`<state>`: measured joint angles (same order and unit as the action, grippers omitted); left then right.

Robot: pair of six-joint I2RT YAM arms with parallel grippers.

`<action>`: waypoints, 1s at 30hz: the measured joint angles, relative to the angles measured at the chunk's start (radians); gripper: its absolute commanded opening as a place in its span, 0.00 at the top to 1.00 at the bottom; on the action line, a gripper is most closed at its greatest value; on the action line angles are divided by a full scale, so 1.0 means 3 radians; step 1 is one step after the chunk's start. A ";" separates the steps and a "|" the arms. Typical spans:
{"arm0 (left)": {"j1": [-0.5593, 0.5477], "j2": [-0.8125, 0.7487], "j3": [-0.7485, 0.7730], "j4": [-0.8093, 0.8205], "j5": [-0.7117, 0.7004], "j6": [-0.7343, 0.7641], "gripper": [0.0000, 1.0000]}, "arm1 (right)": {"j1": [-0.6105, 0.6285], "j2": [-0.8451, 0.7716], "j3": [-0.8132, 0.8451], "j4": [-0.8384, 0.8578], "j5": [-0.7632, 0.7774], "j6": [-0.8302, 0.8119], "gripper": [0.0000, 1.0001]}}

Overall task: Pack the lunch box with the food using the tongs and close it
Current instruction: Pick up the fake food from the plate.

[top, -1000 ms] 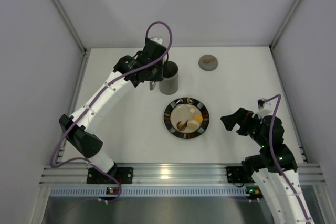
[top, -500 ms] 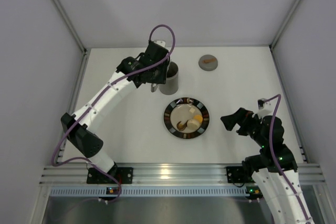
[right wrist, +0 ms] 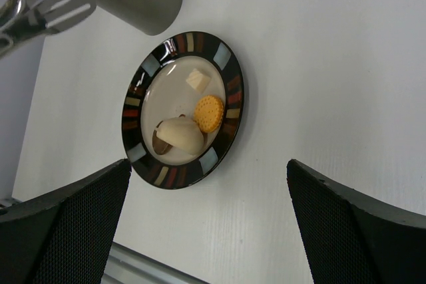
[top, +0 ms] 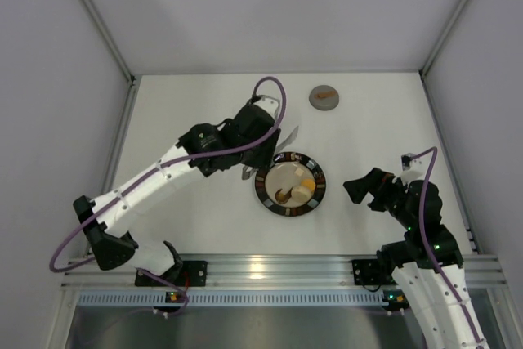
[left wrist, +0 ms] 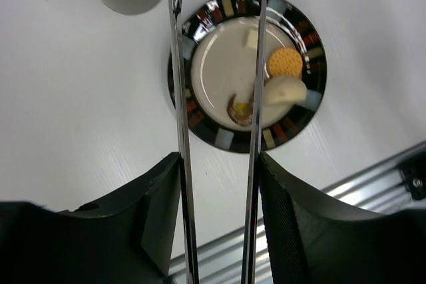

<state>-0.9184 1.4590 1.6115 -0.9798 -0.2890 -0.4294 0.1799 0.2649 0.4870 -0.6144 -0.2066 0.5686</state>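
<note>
Left gripper (left wrist: 218, 187) jaws half-closed, grasping tongs (left wrist: 178, 98) over plate (left wrist: 314, 91); right gripper (right wrist: 208, 172) jaws wide, empty.

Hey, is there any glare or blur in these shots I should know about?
Top external view: a bright glare patch on the aluminium rail. Left wrist view: the tongs look sharp near the lens, the plate soft. Right wrist view: the dark fingers are fairly sharp.

My left arm stretches up to frame centre, left gripper (left wrist: 218, 161) pinching the tongs (left wrist: 178, 98); my right arm sits folded at lower right, right gripper (top: 358, 190) spread wide.
</note>
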 measured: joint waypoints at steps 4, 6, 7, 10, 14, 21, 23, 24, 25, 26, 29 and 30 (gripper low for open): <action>-0.0281 -0.0340 -0.0427 0.0018 0.0057 -0.0084 0.47 | 0.0000 0.0000 0.0000 0.0001 -0.0001 0.0000 0.01; -0.0394 -0.0448 -0.0599 0.0025 0.0065 -0.0125 0.46 | 0.0000 0.0001 0.0000 0.0001 -0.0001 0.0000 0.01; -0.0455 -0.0482 -0.0675 0.0024 0.0071 -0.0142 0.45 | 0.0000 0.0008 0.0000 0.0001 -0.0001 0.0000 0.01; -0.0627 -0.0516 -0.0874 0.0037 0.0108 -0.0182 0.44 | 0.0000 0.0032 0.0000 0.0001 -0.0001 0.0000 0.00; -0.0713 -0.0516 -0.1161 0.0104 0.0203 -0.0226 0.44 | 0.0000 0.0041 0.0000 0.0003 -0.0001 0.0000 0.01; -0.0772 -0.0515 -0.1305 0.0219 0.0287 -0.0259 0.43 | 0.0000 0.0042 0.0000 0.0001 0.0000 -0.0001 0.01; -0.0782 -0.0512 -0.1305 0.0266 0.0306 -0.0259 0.43 | 0.0000 0.0043 0.0000 0.0001 0.0000 -0.0001 0.01; -0.0786 -0.0512 -0.1305 0.0286 0.0315 -0.0259 0.43 | 0.0000 0.0043 0.0000 0.0001 0.0000 -0.0001 0.01; -0.0786 -0.0512 -0.1305 0.0304 0.0326 -0.0259 0.43 | 0.0000 0.0043 0.0000 0.0001 0.0000 -0.0001 0.01; -0.0786 -0.0511 -0.1305 0.0317 0.0332 -0.0259 0.43 | 0.0000 0.0043 0.0000 0.0001 0.0000 -0.0001 0.01; -0.0786 -0.0501 -0.1305 0.0357 0.0365 -0.0258 0.43 | 0.0000 0.0042 0.0000 0.0001 0.0000 -0.0001 0.01; -0.0787 -0.0496 -0.1305 0.0370 0.0375 -0.0258 0.43 | 0.0000 0.0041 0.0000 0.0001 0.0000 -0.0001 0.01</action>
<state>-1.1545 1.3102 1.2201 -0.8688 -0.1764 -0.5068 0.1799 0.2771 0.4870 -0.6140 -0.2066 0.5682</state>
